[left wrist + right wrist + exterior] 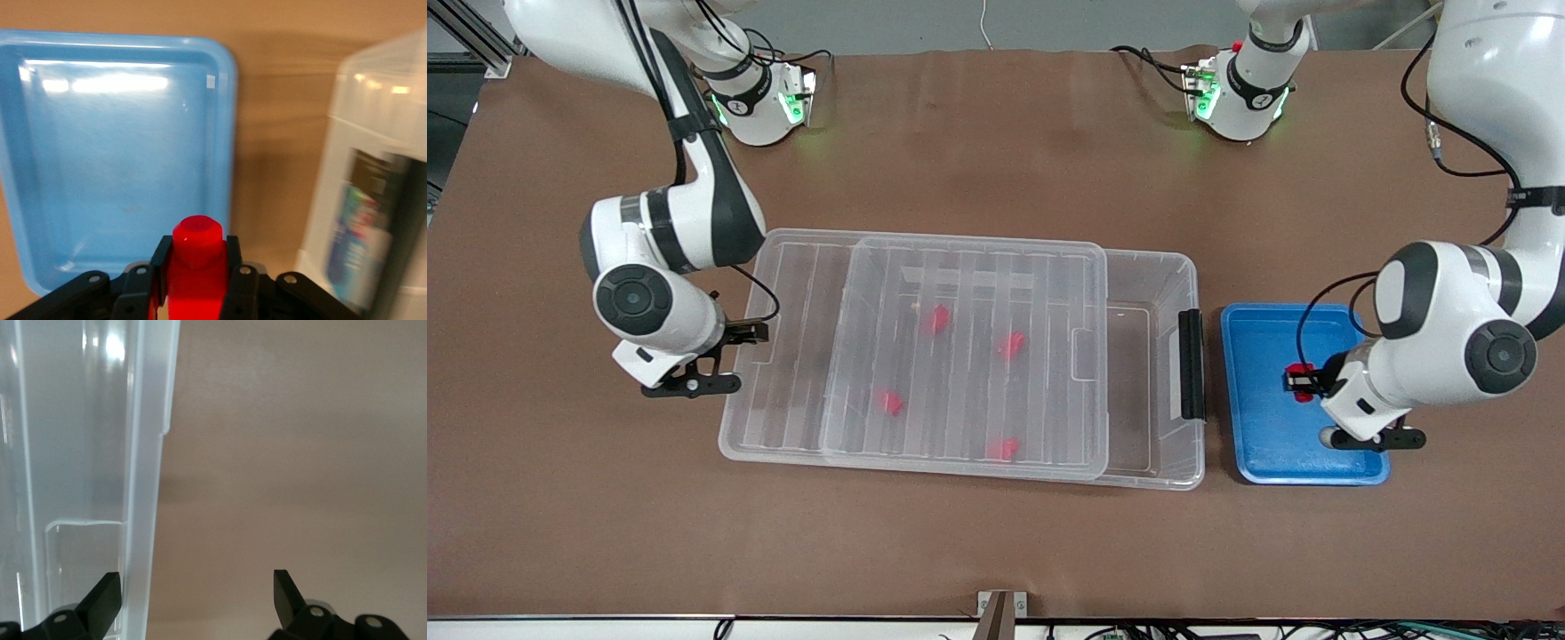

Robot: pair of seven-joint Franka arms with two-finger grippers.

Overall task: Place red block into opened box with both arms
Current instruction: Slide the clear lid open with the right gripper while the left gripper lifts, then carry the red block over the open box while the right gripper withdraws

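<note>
My left gripper (1302, 382) hangs high over the blue tray (1263, 444), shut on a small red block (1304, 384). In the left wrist view the red block (197, 263) sits squeezed between the black fingers (160, 263), its rounded end sticking out past them. The clear box (1149, 480) lies in the middle of the table, and its ribbed lid (960, 267) rests across it, leaving a strip uncovered only at the end beside the blue tray. My right gripper (749, 333) stands open at the lid's end nearest the right arm, straddling its rim (143, 520).
Several red pieces (935, 320) lie inside the box under the lid. A black latch (1191, 364) stands on the box's end beside the blue tray (120, 167). Bare brown table surrounds both containers.
</note>
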